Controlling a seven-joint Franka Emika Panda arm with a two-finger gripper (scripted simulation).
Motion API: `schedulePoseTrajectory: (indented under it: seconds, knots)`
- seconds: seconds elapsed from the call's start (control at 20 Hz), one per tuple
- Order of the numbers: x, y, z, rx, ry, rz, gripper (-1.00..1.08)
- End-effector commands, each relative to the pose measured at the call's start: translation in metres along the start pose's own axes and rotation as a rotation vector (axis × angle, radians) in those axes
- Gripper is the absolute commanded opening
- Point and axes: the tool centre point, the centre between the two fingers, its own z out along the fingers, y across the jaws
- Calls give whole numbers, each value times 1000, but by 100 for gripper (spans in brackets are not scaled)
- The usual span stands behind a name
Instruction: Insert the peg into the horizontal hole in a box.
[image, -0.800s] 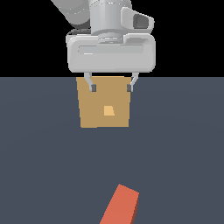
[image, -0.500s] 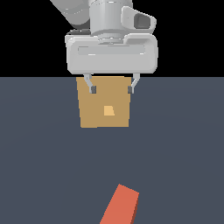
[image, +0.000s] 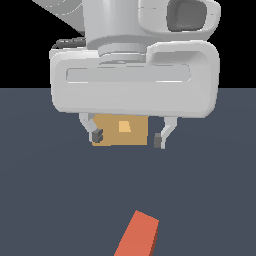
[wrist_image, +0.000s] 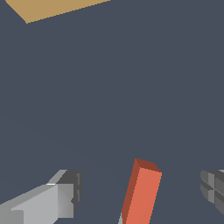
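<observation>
The tan-brown box (image: 131, 135) stands on the dark floor, its upper part hidden behind my hand; its lighter square hole (image: 124, 126) shows just under the hand. The peg (image: 139, 235) lies on the floor near the exterior view's lower edge; only its orange-red part shows. My gripper (image: 128, 139) is open and empty, hanging above the floor between the box and the peg. In the wrist view the peg's orange-red end (wrist_image: 142, 192) lies below and between the two spread fingers (wrist_image: 65, 192), apart from both. A corner of the box (wrist_image: 52, 8) shows at that view's edge.
The floor (image: 210, 190) is a plain dark grey-blue surface with a black background behind it. Nothing else stands on it besides the box and the peg.
My hand has come lower and toward the exterior camera, looming larger and now covering the box's top. The fingers stay open. Box and peg have not moved.
</observation>
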Motion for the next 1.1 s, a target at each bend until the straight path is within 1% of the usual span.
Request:
schedulePoseTrajectory:
  seconds: [0.0,0.1,0.25,0.35,0.5,0.7,1.05]
  knots:
    - [-45,3,15,1,-2,64,100]
    - [-79,5,27,2,-3,112,100]
    - [-120,4,40,3,-3,170,100]
    - [-140,3,47,3,-3,200,100]
    - [-163,1,55,4,-2,233,100]
    - [-178,0,60,4,-1,254,100]
    - [-178,-1,66,5,-2,255,100]
